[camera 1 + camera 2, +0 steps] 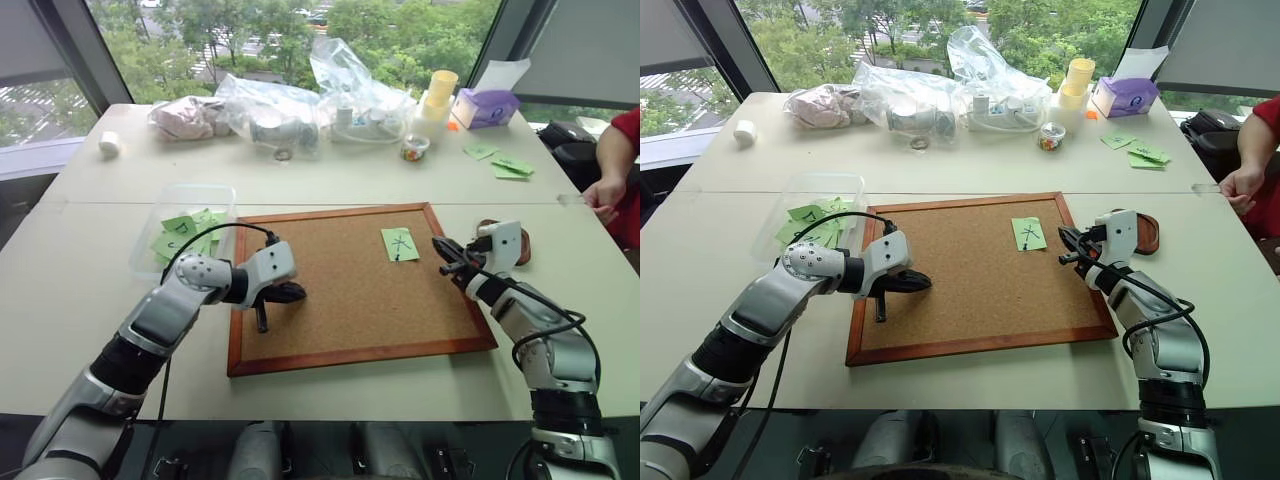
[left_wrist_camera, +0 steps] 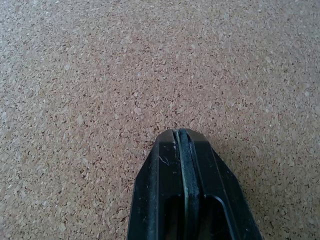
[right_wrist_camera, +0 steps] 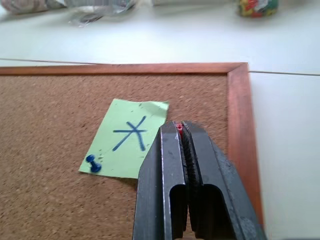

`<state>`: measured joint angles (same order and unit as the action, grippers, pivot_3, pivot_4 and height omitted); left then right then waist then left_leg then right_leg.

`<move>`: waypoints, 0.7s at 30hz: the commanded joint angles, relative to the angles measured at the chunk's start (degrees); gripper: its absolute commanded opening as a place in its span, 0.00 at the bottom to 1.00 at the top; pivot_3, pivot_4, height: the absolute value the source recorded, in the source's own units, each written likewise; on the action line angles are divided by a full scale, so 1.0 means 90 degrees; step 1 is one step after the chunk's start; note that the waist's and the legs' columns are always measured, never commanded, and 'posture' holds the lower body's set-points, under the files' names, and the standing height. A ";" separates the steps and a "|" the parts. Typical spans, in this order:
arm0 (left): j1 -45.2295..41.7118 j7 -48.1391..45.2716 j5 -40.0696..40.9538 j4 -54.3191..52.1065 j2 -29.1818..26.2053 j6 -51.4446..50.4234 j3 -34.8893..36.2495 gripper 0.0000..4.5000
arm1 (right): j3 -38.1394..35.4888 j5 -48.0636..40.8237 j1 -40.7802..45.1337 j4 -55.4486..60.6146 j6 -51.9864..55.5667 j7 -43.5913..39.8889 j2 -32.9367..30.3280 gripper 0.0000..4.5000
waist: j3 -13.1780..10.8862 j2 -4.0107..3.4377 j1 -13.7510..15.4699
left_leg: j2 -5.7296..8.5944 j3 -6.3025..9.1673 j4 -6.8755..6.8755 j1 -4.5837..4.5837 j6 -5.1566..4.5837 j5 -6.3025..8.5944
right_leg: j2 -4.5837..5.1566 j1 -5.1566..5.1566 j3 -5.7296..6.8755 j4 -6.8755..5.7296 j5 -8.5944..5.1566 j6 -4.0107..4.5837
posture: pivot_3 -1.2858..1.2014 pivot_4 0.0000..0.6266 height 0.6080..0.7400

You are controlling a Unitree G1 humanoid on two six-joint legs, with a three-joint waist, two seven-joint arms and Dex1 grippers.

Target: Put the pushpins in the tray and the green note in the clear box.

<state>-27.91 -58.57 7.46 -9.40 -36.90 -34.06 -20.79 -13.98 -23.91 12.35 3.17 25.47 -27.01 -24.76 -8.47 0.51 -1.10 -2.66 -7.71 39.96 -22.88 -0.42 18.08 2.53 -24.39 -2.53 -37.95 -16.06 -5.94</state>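
The right gripper (image 3: pixel 181 128) is clenched on what looks like a red pushpin (image 3: pixel 179 127); a blue pushpin (image 3: pixel 93 163) pins the green note (image 3: pixel 128 138). The left gripper (image 2: pixel 181 135) is clenched empty.

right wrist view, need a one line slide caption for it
Right pincer shut on a red pushpin above the corkboard, beside the green note held by one blue pushpin.
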 commanded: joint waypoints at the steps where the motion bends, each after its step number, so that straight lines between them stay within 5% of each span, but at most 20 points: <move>1: 0.0126 -0.0118 -0.0148 0.0076 -0.0095 -0.0073 -0.0260 0.00 | -0.0203 -0.0144 0.0074 0.0329 -0.0108 0.0088 0.0036 0.01 | 0.0000 0.0000 -0.0002 | -0.0001 0.0000 0.0000 0.0001 0.0000 0.0000 | -0.0001 0.0000 0.0000 0.0000 0.0000 0.0000 | 0.52 0.24 0.96; 6: 0.0058 -0.0107 -0.0128 0.0151 -0.0056 0.0005 -0.0218 0.00 | -0.1156 0.0302 0.0629 -0.0844 -0.0551 0.1150 -0.0385 0.01 | 0.0000 0.0000 0.0008 | 0.0003 -0.0004 0.0001 0.0000 0.0001 0.0000 | 0.0006 0.0000 -0.0001 0.0000 0.0000 0.0000 | 0.52 0.24 0.96; 18: 0.0048 -0.0113 -0.0184 0.0224 -0.0006 0.0064 -0.0238 0.00 | -0.0787 0.0831 0.1007 -0.2334 -0.0721 0.0956 -0.0844 0.01 | 0.0003 -0.0007 -0.0002 | 0.0003 -0.0006 -0.0005 0.0014 0.0003 -0.0002 | 0.0001 0.0011 -0.0006 0.0002 0.0000 0.0000 | 0.52 0.24 0.96; 21: 0.0094 -0.0100 -0.0184 0.0176 -0.0014 0.0048 -0.0234 0.00 | -0.0802 0.0812 0.1034 -0.2477 -0.0782 0.0876 -0.0835 0.18 | 0.0003 -0.0007 0.0009 | 0.0002 -0.0005 -0.0005 0.0014 0.0003 -0.0002 | 0.0001 0.0011 -0.0006 0.0002 0.0000 0.0000 | 0.52 0.24 0.96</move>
<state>-28.69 -59.16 6.83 -8.53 -36.64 -32.91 -21.22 -20.38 -16.59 20.74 -19.63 20.10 -18.67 -31.20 -8.44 0.45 -1.02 -2.64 -7.76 39.91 -22.76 -0.39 18.07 2.54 -24.30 -2.59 -37.93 -16.07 -5.93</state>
